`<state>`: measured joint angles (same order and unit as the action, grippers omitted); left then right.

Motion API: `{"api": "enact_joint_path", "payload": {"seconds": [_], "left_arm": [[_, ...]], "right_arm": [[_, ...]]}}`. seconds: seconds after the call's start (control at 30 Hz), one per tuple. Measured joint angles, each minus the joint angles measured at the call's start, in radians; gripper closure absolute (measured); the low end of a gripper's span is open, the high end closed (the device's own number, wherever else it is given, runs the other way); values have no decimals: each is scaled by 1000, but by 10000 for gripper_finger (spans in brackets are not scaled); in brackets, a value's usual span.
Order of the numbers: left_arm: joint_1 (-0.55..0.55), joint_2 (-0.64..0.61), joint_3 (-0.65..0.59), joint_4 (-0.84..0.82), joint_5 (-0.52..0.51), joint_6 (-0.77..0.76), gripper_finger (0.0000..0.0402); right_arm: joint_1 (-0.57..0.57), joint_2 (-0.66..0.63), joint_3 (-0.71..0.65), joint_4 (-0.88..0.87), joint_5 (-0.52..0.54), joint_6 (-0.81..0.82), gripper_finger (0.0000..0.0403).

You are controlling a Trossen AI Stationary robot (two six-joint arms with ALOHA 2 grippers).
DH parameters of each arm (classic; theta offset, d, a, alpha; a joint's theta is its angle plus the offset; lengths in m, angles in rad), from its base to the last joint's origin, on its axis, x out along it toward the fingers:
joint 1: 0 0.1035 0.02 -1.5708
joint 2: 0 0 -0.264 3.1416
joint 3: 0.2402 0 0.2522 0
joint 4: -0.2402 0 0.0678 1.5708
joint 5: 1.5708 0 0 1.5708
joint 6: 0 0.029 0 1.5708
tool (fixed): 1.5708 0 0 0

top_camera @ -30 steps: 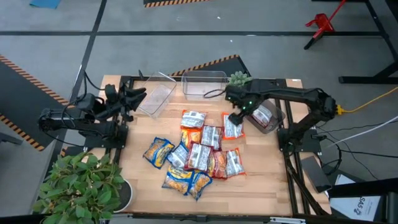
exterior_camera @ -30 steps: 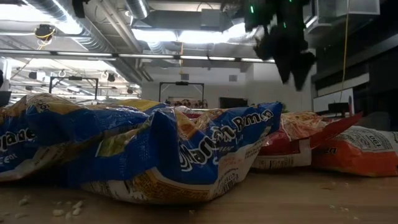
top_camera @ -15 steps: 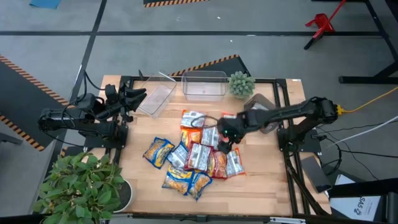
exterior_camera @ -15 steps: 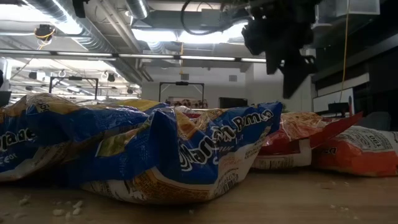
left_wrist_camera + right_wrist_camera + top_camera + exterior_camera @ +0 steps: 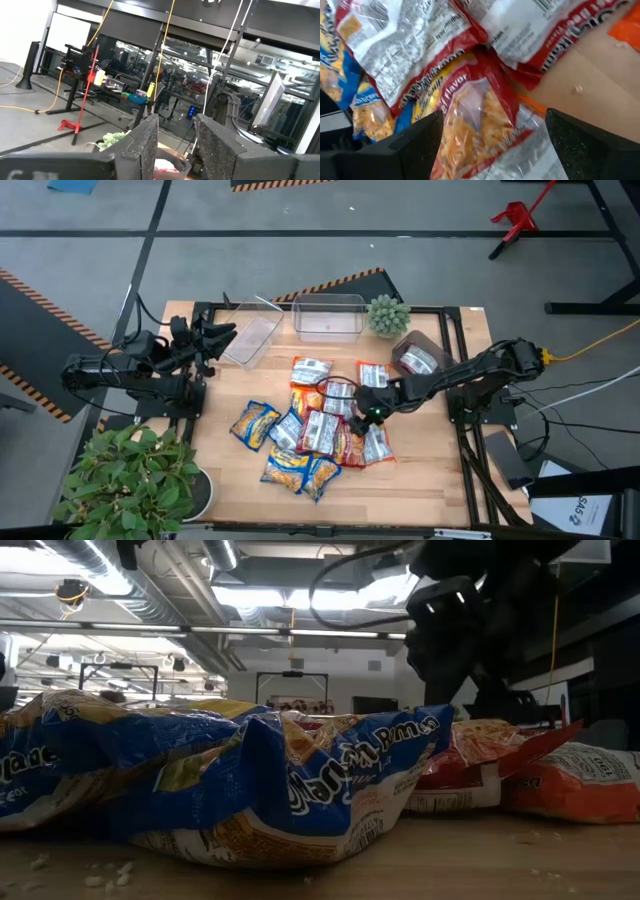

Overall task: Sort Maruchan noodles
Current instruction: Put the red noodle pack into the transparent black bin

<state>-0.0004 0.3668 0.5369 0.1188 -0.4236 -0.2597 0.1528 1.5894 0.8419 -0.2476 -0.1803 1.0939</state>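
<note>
The Maruchan noodles (image 5: 315, 430) lie in a loose, overlapping pile at the table's middle: yellow-and-blue, orange and red-and-silver packets. One more packet lies in the dark grey bin (image 5: 425, 361) at the right. My right gripper (image 5: 372, 412) is open and slants down over the pile's right side. In the right wrist view its fingers (image 5: 415, 145) stand on either side of a red-and-silver packet (image 5: 480, 112), and no touch shows. From the low view, a yellow-and-blue packet (image 5: 290, 790) fills the front, with the right gripper (image 5: 470, 640) dark above the pile. My left gripper (image 5: 215, 335) waits raised at the table's left, open (image 5: 175, 145).
Two clear bins (image 5: 250, 338) (image 5: 327, 315) stand along the far edge, with a small green spiky plant (image 5: 387, 312) beside them. A leafy potted plant (image 5: 140, 480) stands at the near left corner. Bare wood shows along the near edge (image 5: 400, 490).
My right gripper has swung from beside the right bin toward the table's near edge and down onto the pile's right side, turning as it went. Its fingers have stayed apart. The packets have kept their places.
</note>
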Motion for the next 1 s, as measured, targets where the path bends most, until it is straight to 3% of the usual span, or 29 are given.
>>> {"api": "enact_joint_path", "payload": {"seconds": [0.53,1.0], "left_arm": [[0,0,1,-3,-1,0,274],[0,0,1,-3,-5,8,274]], "right_arm": [[17,107,-6,99,-112,-84,82],[17,106,-7,101,-231,-130,320]]}}
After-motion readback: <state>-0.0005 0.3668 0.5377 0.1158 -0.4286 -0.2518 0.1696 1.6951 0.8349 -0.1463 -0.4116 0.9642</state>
